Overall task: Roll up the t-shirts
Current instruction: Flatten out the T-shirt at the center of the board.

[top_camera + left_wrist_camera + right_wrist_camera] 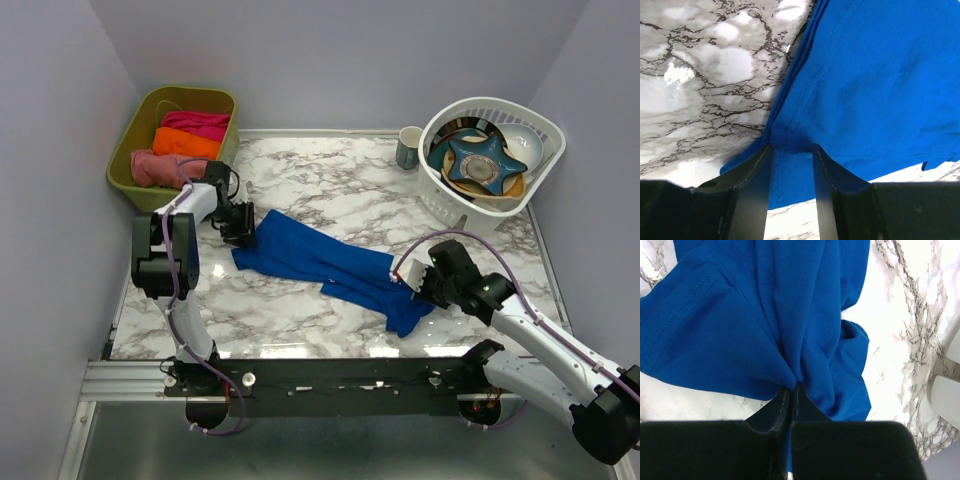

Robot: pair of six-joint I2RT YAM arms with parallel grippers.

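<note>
A royal-blue t-shirt lies bunched in a long band across the marble table, running from upper left to lower right. My left gripper is at its left end. In the left wrist view the gripper stands open, its tips resting on the hem of the t-shirt, with cloth showing through the gap. My right gripper is at the shirt's lower right end. In the right wrist view that gripper is shut on a gathered fold of the t-shirt. No graphic shows.
A green bin with pink, orange and red rolled cloths stands at the back left. At the back right a white basket holds dishes, with a cup beside it. Walls close in on both sides.
</note>
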